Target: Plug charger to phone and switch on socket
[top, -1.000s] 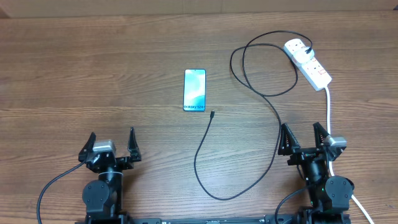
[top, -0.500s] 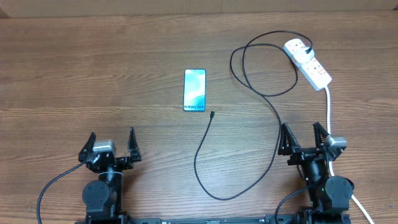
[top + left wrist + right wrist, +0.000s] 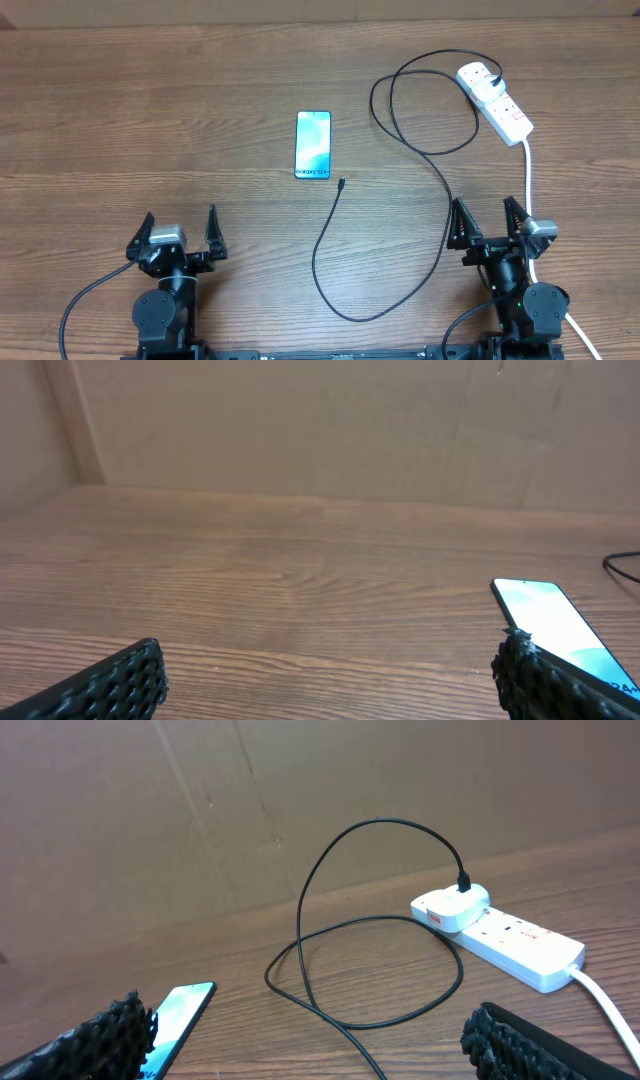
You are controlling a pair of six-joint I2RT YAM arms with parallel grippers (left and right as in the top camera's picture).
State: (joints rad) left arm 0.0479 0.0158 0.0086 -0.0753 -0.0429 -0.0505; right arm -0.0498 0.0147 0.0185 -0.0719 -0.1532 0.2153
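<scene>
The phone (image 3: 313,145) lies flat mid-table, screen lit blue; it also shows in the left wrist view (image 3: 555,625) and the right wrist view (image 3: 180,1010). The charger (image 3: 430,160) is a thin black cable looping from its plug in the socket (image 3: 496,100) down to a small connector tip (image 3: 342,182) just below and right of the phone. The socket is a white strip at the far right, also in the right wrist view (image 3: 500,925). My left gripper (image 3: 180,232) and right gripper (image 3: 490,220) are open and empty near the front edge.
The socket's thick white cord (image 3: 528,180) runs down past my right arm. A brown cardboard wall (image 3: 320,420) stands behind the wooden table (image 3: 150,120).
</scene>
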